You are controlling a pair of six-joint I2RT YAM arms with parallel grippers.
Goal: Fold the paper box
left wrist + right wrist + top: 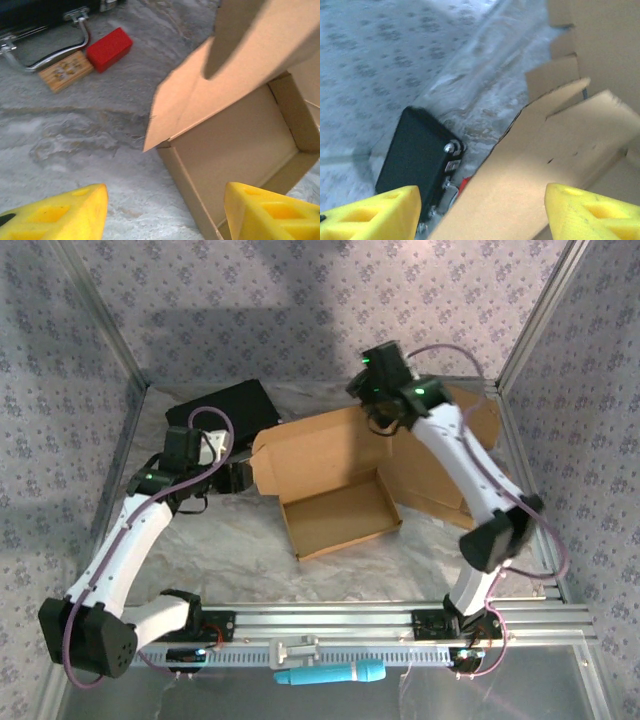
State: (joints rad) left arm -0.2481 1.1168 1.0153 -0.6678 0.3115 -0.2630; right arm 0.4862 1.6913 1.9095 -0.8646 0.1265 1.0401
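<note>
Roughly in the middle of the table [240, 540] lies the box [340, 515], a shallow cardboard tray with its lid [320, 445] raised open behind it. The left gripper [238, 477] hovers just beside the left end of the box, its jaws spread wide with nothing between them. In the left wrist view its yellow fingers [60, 212] frame the near corner of the tray. The right gripper [383, 420] is at the top edge of the lid, and its jaws are also wide apart. In its wrist view the lid passes between the fingers, but I cannot tell if they touch it. A black case [225, 405] lies behind, apart from the box.

I judge the cardboard to be light and thin, stiff across the panels but ready to bend at the creases. It will probably slide when pushed, so one gripper should steady the tray wall. The lid is best taken at its free edge, near the middle, and pinched softly, because a hard grip may dent it.
</note>
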